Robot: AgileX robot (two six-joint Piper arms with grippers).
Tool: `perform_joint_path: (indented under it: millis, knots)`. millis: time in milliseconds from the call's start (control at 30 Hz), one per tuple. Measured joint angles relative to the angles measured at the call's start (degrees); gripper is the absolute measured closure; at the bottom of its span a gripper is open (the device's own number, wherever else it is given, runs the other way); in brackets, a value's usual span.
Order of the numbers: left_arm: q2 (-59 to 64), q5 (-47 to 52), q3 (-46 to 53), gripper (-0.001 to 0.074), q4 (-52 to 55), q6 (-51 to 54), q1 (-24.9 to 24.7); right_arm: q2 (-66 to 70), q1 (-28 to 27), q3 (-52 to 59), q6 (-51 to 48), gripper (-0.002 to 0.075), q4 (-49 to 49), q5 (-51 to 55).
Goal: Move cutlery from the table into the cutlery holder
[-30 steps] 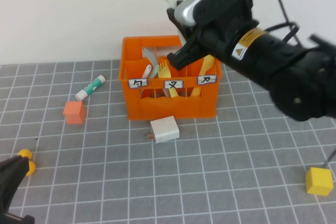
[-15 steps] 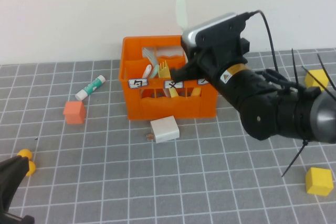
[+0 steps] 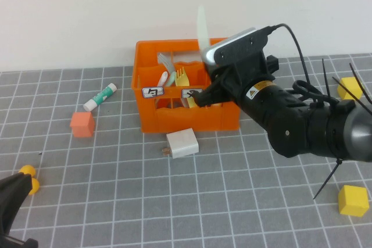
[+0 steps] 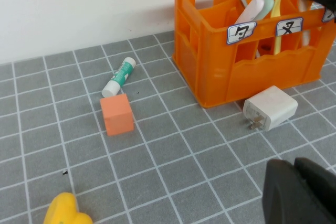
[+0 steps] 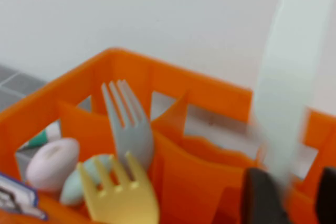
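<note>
The cutlery holder [image 3: 174, 117] is an orange slotted crate at the back of the table, also in the left wrist view [image 4: 220, 77]. A pale yellow fork [image 3: 183, 78] stands in its middle compartment. My right gripper [image 3: 204, 94] hangs over the crate's right side. The white knife [image 3: 202, 30] stands upright between its parted jaws, blurred in the right wrist view [image 5: 294, 77], with a gap to one finger [image 5: 328, 192]. The right gripper [image 5: 294, 182] is open. My left gripper [image 4: 293, 165] is shut and empty, high at the front left [image 3: 17, 187].
A white charger [image 3: 182, 143] lies in front of the crate. A glue stick [image 3: 100, 97] and an orange cube [image 3: 82, 124] sit to its left. Yellow cubes [image 3: 353, 200] [image 3: 350, 85] are on the right. A grey-white fork [image 5: 128, 129] also stands in the crate.
My right arm has come down over the crate's right side and its jaws have parted. The knife sits lower than before. The left arm has not moved.
</note>
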Motion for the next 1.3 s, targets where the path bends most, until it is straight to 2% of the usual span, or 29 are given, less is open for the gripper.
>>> perform_joint_path:
  millis: [67, 167, 400, 533, 700, 800, 1067, 1200, 1300]
  knots:
    - [0.0, 0.0, 0.0, 0.0735, 0.1, 0.0, 0.0, 0.0, 0.0, 0.1, 0.0, 0.0434, 0.0, 0.3]
    - [0.0, 0.0, 0.0, 0.0735, 0.2, 0.0, 0.0, -0.1, 0.0, 0.1, -0.1, 0.036, 0.1, 0.1]
    - [0.0, 0.1, 0.0, 0.0735, 0.4, -0.2, 0.0, -4.2, 0.0, 0.1, -0.6, 0.0337, 0.1, -0.4]
    - [0.0, 0.1, 0.0, 0.0735, 0.7, -0.2, 0.0, -10.1, 0.0, 0.5, -1.8, 0.0404, -4.9, 0.6]
    - [0.0, 0.1, 0.0, 0.0735, 0.7, -0.2, 0.0, -21.5, 0.0, 0.5, -2.4, 0.0622, -19.6, 6.2]
    - [-1.5, 0.1, 0.0, 0.0735, 0.7, -0.2, 0.0, -28.9, 0.0, 0.5, -2.3, 0.0699, -27.2, 12.7]
    - [-10.7, -1.4, 2.1, 0.0735, 1.5, 6.1, 0.0, -48.9, 0.0, 2.6, -2.2, 0.0727, -31.1, 46.1]
    - [-16.0, -6.0, 6.4, 0.0735, 1.7, 6.7, 0.0, -60.1, 0.0, 11.0, -2.2, 0.0727, -31.3, 51.3]
    - [-19.6, -8.6, 8.6, 0.0735, 1.9, 6.9, 0.0, -69.8, 0.0, 21.3, -2.2, 0.0727, -31.3, 52.1]
